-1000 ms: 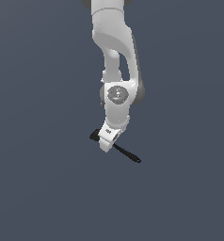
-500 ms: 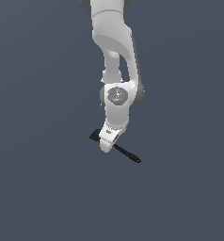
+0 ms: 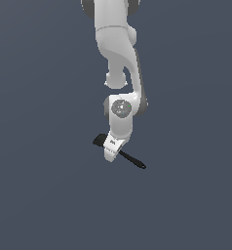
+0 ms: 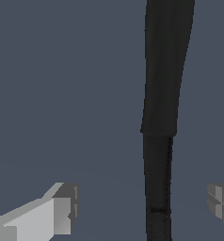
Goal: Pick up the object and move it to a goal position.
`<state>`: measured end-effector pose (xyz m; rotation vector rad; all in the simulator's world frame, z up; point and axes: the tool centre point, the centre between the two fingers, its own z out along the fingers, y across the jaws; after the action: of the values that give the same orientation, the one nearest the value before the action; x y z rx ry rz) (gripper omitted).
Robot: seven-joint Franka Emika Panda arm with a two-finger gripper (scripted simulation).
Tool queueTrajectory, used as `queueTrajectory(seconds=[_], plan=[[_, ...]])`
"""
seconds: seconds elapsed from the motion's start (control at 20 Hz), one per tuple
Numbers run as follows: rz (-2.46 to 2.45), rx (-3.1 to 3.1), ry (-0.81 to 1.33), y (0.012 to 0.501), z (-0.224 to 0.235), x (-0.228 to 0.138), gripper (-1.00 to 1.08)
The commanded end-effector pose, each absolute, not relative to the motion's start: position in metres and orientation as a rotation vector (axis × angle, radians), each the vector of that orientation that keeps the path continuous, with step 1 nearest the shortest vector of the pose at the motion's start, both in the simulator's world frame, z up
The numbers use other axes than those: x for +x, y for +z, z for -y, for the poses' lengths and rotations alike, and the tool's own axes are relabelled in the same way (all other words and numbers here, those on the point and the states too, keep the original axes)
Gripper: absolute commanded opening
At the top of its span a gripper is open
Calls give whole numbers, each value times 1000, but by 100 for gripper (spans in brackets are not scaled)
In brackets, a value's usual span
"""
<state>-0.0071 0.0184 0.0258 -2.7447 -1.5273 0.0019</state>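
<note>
Hovering low over the spatula (image 4: 160,94), your gripper (image 4: 144,212) has its fingers (image 4: 62,214) spread apart, one either side of the black handle, neither touching it. You're at the grasp step: the spatula lies flat beneath the gripper. Next, you'd close squarely on the handle, then lift toward the goal.

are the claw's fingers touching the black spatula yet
Apart. The wrist view shows it: the spatula runs between the two fingers, with bare grey floor showing on each side of its handle, so the open claw straddles it without contact.
</note>
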Motion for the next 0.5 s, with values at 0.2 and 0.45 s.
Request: queueTrajectory(seconds=[0.2,0.45], plan=[[1528,-2745,0,17,-18,-6,-100],[1528,-2745,0,17,-18,-6,-100]])
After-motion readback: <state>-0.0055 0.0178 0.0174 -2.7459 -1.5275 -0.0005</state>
